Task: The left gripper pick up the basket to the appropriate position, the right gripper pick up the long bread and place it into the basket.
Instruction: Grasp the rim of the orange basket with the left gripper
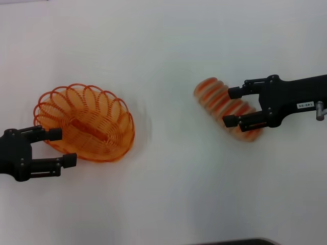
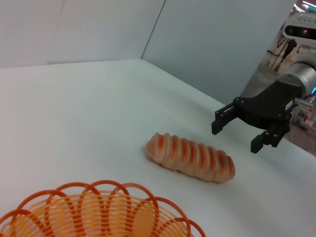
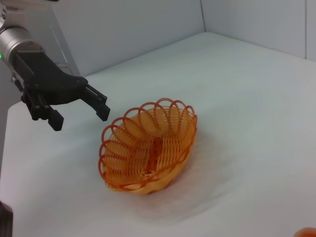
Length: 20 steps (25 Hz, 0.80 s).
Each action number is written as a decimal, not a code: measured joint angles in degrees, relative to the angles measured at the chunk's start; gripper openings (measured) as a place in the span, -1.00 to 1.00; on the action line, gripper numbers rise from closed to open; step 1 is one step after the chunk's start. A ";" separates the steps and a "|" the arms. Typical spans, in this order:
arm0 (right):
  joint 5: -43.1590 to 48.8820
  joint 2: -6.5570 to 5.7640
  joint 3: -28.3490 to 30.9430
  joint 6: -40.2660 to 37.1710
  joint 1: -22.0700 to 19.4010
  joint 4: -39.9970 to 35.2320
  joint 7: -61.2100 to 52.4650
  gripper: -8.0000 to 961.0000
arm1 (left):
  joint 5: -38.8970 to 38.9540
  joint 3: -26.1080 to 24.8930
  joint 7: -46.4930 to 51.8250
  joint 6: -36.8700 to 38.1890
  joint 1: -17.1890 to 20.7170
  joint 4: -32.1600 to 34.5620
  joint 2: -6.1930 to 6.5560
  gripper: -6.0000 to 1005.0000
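Note:
The orange wire basket (image 1: 84, 122) sits on the white table at the left; it also shows in the right wrist view (image 3: 148, 148) and its rim in the left wrist view (image 2: 98, 212). My left gripper (image 1: 59, 148) is open at the basket's near-left end, its fingers on either side of the rim edge; in the right wrist view the left gripper (image 3: 79, 111) hangs apart from the basket. The long bread (image 1: 217, 97) lies on the table at the right (image 2: 190, 157). My right gripper (image 1: 232, 106) is open, its fingers above and to the side of the bread, not touching it (image 2: 237, 137).
The white table (image 1: 168, 194) spreads between basket and bread. A dark edge (image 1: 235, 241) shows at the front. Grey walls (image 2: 207, 44) stand behind the table's far edge.

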State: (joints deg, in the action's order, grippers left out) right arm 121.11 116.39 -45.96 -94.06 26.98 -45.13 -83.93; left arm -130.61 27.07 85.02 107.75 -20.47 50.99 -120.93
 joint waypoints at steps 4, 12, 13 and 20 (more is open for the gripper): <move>0.00 0.03 0.00 0.14 0.06 0.03 0.00 0.75 | 0.00 0.00 0.02 0.00 -0.10 -0.15 0.00 0.74; -0.23 0.06 0.09 0.33 0.10 0.00 0.00 0.74 | 0.03 -0.06 0.08 0.00 -0.20 -0.29 0.00 0.74; -0.29 0.07 0.13 0.40 0.10 0.02 0.00 0.75 | 0.09 -0.17 0.09 0.00 -0.24 -0.29 0.00 0.74; -0.36 0.17 0.78 0.55 0.55 -0.01 0.00 0.75 | 2.13 -8.23 2.84 -0.78 -2.44 -0.59 0.24 0.74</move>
State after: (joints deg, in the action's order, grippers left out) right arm 120.76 116.55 -45.19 -93.50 27.52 -45.14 -83.93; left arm -128.48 18.84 87.86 106.97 -22.91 50.40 -120.69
